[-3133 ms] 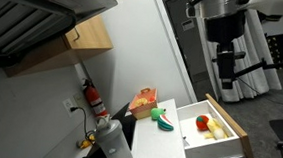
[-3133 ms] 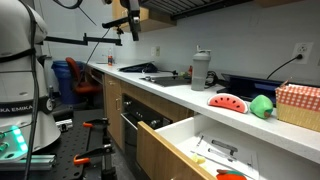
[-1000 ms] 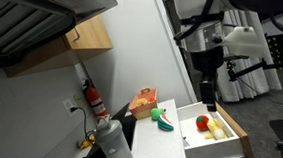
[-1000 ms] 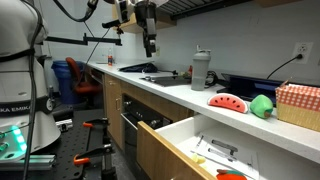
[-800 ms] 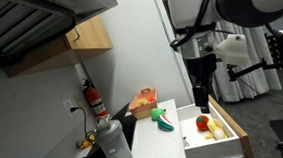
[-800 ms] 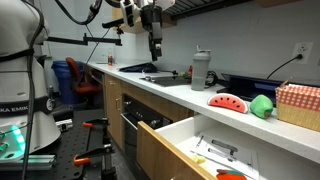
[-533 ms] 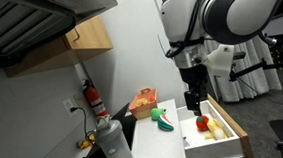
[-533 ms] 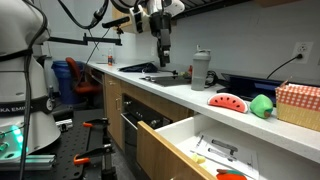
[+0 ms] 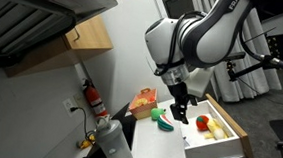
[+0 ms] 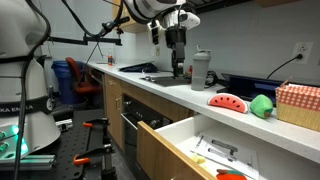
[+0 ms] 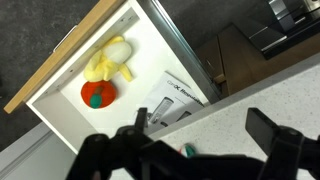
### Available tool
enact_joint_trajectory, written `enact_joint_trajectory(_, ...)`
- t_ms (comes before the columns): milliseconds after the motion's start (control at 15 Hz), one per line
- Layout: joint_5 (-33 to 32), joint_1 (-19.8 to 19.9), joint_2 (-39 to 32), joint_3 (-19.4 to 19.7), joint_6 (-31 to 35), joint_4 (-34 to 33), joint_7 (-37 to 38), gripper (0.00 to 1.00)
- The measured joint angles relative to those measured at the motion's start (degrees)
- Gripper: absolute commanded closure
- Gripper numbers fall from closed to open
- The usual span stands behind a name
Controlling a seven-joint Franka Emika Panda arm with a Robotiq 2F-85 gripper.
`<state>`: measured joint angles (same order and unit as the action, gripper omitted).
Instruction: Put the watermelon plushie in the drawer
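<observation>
The watermelon plushie (image 10: 227, 102), a red slice with a green rind, lies on the counter above the open drawer (image 10: 165, 143). A small red-green tip of it (image 11: 187, 150) shows at my gripper's base in the wrist view. My gripper (image 10: 178, 66) is open and empty, hanging above the counter to the left of the plushie. In an exterior view it (image 9: 180, 114) hangs between the toys and the drawer (image 9: 235, 124). In the wrist view the gripper (image 11: 205, 132) frames the speckled counter, with the drawer's white inside (image 11: 150, 55) beyond.
The drawer holds a round red fruit (image 11: 96, 94), a yellow piece (image 11: 110, 62) and a printed leaflet (image 11: 170, 100). An all-green toy (image 10: 262, 105) and a red chequered box (image 10: 298, 106) sit right of the plushie. A tumbler (image 10: 201, 70) stands farther along the counter, away from the gripper.
The arm has swung along the counter and come down, from a short way off to near the toys and the open drawer. The toys and the drawer have not moved.
</observation>
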<state>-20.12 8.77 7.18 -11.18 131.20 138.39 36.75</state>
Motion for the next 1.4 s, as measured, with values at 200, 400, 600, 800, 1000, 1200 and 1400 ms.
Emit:
enact_joint_trajectory(200, -0.2, -0.3, -2.9, 0.8, 0.0, -2.2, 0.4, 0.00)
enact_joint_trajectory(400, -0.2, -0.4, -3.3, 0.8, 0.0, -2.6, 0.5, 0.00)
enact_joint_trajectory(600, -0.2, -0.4, -3.3, 0.8, 0.0, -2.6, 0.5, 0.00)
enact_joint_trajectory(800, -0.2, -1.5, -3.3, 2.0, 0.0, -2.6, 0.5, 0.00)
enact_joint_trajectory(1000, -0.4, -2.8, -3.3, 3.5, 0.6, -2.6, 1.2, 0.00)
enact_joint_trajectory(1200, -3.3, -3.2, -3.4, 4.4, 2.0, -2.4, 5.3, 0.00)
enact_joint_trajectory(1400, -8.2, -3.3, -4.2, 5.4, 2.8, -2.5, 11.6, 0.00)
